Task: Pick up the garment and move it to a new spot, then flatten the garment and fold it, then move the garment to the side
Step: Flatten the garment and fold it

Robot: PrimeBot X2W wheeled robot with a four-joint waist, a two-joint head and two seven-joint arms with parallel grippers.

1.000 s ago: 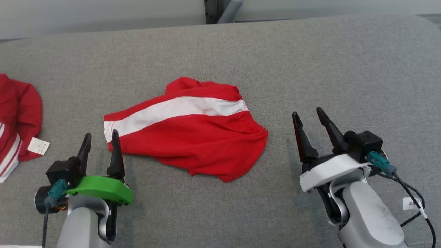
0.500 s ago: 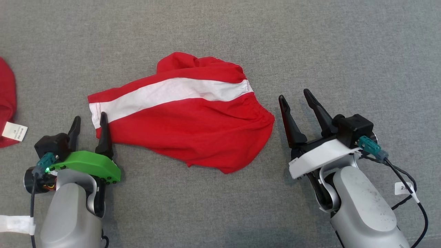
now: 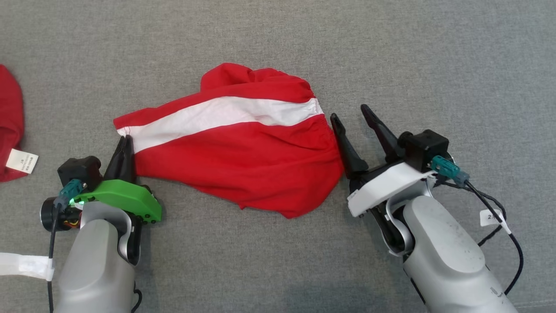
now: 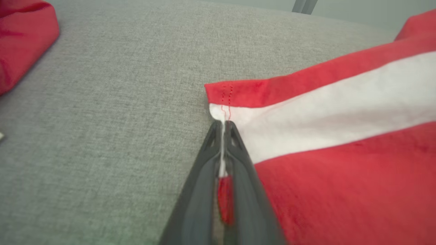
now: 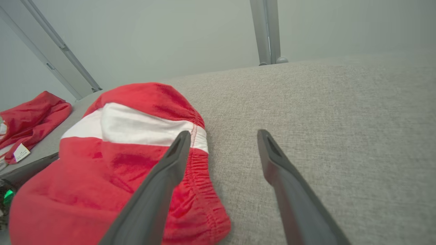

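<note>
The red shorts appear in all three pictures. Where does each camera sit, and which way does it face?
Head view: on the robot's head, looking down at the red shorts on the grey fabric surface; both forearms, left gripper and right gripper show.
Left wrist view: on the left wrist, looking along its fingers, shut on the shorts' striped hem.
Right wrist view: on the right wrist, looking along its open fingers at the waistband end.
Shared: both wrist views catch the other red garment.

HEAD: high, facing down, wide over garment (image 3: 234,161) and surface (image 3: 278,43) | LEFT WRIST: low, very near, facing garment's left corner | RIGHT WRIST: low, near, facing its opposite end | SHARED: garment, all three views
</note>
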